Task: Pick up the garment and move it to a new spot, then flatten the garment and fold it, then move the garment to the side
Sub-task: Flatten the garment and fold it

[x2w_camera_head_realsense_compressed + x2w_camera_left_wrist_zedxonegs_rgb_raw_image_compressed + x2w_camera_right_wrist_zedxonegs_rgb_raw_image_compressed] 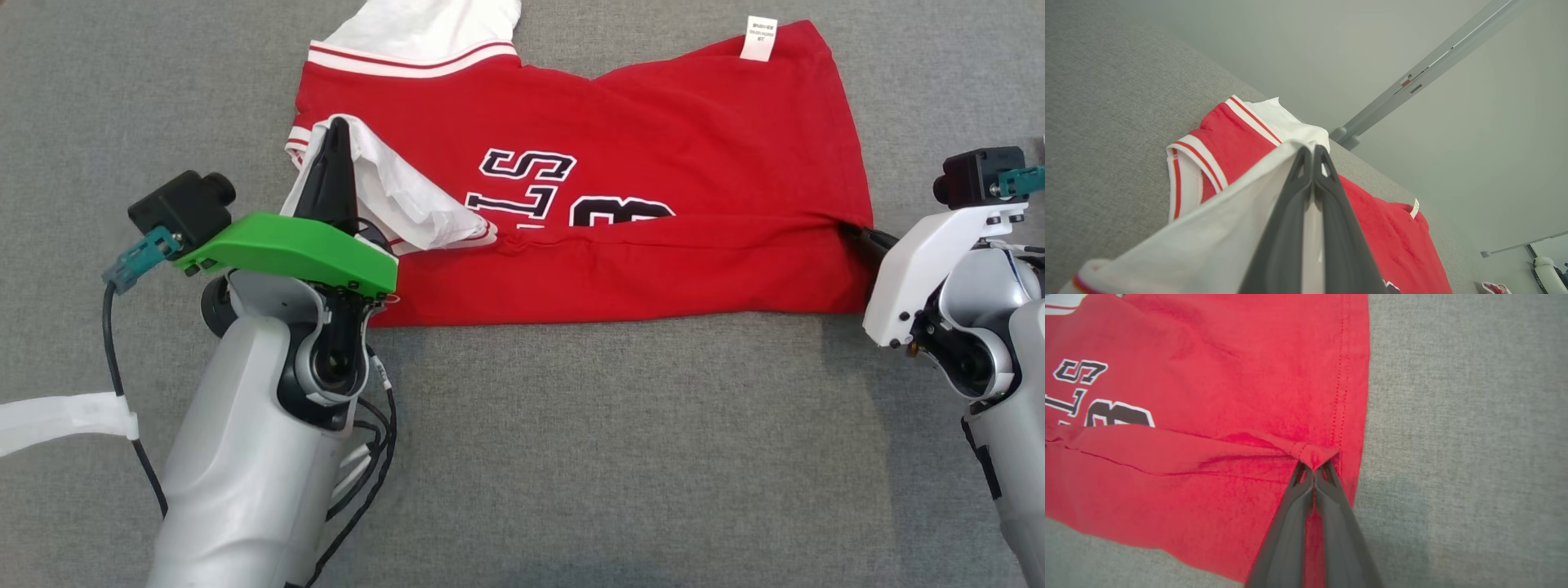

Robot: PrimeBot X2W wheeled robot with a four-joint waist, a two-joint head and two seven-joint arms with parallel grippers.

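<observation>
**Ana:** If you start at the left side, what do you see?

**Ben:** The left claw (336, 135) is pinched tight on a white bit of the garment (653, 147). The white cloth hangs down from its tip, and its two dark fingers (1290, 212) press together with the cloth between them.

**Ana:** Where is the garment?

**Ben:** It is a red shirt that lies on the gray tabletop (571, 457), between the two arms. Its near edge is folded up over the rest, so the fold covers the bottom of the big dark letters (529, 184) in the middle.

**Ana:** What is up at the far edge?

**Ben:** A little white tag (758, 38) sticks out there, more to the right.

**Ana:** And on the right side?

**Ben:** The right claw (1314, 468) is clamped on the red cloth too. It grips the corner of the folded part, right by the stitched hem (1340, 375). The cloth bunches into a small point at its tip.

**Ana:** Is the shirt up in the air?

**Ben:** No, most of it rests flat on the tabletop.
</observation>
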